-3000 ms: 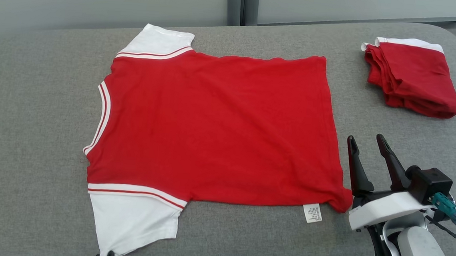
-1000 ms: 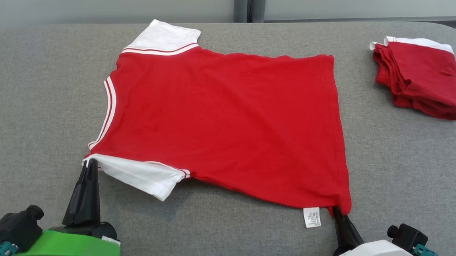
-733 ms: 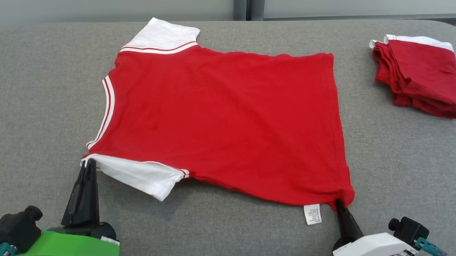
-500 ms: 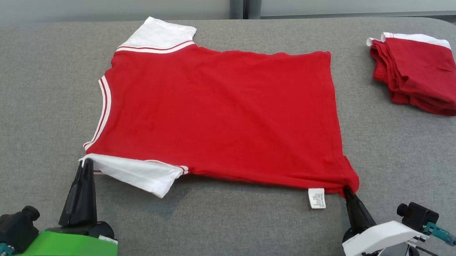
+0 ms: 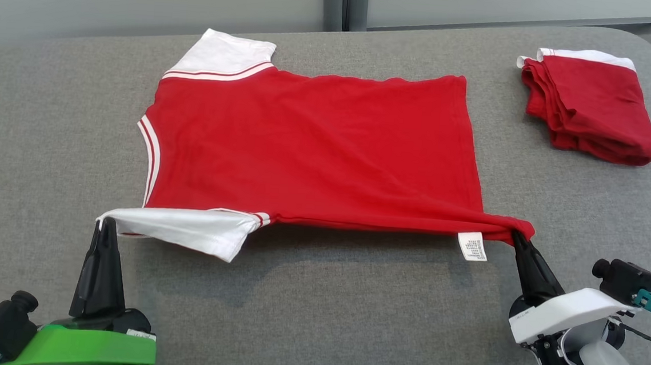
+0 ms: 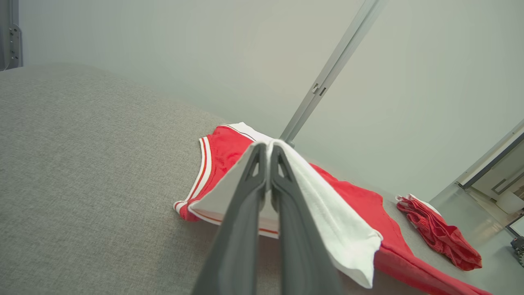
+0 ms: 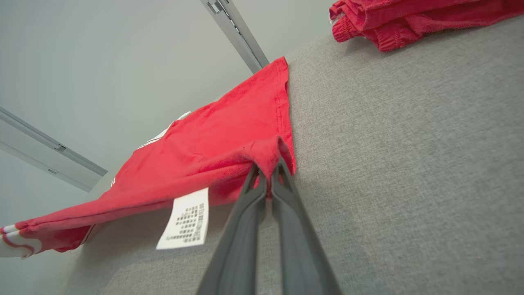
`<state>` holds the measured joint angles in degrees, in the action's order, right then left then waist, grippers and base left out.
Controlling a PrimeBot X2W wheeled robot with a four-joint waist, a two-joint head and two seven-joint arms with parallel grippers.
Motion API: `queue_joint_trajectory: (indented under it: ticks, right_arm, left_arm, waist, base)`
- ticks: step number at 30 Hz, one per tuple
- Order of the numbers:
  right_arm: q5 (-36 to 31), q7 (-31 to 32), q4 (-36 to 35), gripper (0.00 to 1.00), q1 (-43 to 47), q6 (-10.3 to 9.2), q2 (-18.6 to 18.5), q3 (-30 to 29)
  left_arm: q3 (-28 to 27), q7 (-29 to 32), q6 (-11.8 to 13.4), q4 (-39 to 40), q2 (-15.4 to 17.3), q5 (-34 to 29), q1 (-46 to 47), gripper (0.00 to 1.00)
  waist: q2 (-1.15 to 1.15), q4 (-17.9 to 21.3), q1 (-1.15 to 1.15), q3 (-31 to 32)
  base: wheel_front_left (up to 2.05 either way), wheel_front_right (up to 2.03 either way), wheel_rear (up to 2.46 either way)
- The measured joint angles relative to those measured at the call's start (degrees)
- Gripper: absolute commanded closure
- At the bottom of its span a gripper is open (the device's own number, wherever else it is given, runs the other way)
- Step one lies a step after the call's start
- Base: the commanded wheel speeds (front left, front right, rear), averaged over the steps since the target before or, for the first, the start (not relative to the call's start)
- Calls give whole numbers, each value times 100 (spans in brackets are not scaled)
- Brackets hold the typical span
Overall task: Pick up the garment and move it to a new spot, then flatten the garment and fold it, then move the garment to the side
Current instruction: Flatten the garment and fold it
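Note:
The garment (image 5: 311,141) is a red T-shirt with white sleeves, spread on the grey padded table (image 5: 31,127). Its near edge hangs lifted off the surface and casts a shadow. My left gripper (image 5: 106,223) is shut on the tip of the near white sleeve (image 6: 327,221), which drapes over its fingers (image 6: 245,213). My right gripper (image 5: 516,237) is shut on the near red hem corner (image 7: 268,153), beside the white care label (image 5: 472,245). The far sleeve (image 5: 225,55) and far hem lie flat.
A stack of folded red and white garments (image 5: 591,106) lies at the table's far right corner. A grey wall with a vertical post (image 5: 338,3) runs behind the table. Bare grey surface lies to the left and in front of the shirt.
The right gripper has closed on the hem corner. Both grippers have raised the shirt's near edge and carried it away from me, towards the far side; the near sleeve and label now hang above the table.

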<state>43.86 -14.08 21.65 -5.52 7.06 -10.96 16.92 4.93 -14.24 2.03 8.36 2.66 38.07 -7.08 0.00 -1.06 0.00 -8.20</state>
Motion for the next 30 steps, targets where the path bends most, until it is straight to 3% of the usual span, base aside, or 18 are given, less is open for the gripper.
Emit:
queue_joint_trajectory:
  ticks: [11, 18, 30]
  right_arm:
    - [-140, 3, -143, 100, 18, 0, -167, 208]
    - [-393, 513, 167, 100, -38, 0, -370, 550]
    - [-506, 1408, 338, 100, -1339, 0, -446, 782]
  left_arm:
    - [-66, -2, 54, 131, 0, 15, -5, 100]
    - [80, -18, 53, -269, 1, -25, 27, 100]
    - [148, 16, 54, -1212, 75, -350, 1473, 100]
  waist:
    - [0, -21, 0, 177]
    - [0, -11, 0, 124]
    - [0, 62, 1, -338]
  base:
    - [0, 0, 0]
    - [0, 0, 0]
    - [0, 0, 0]
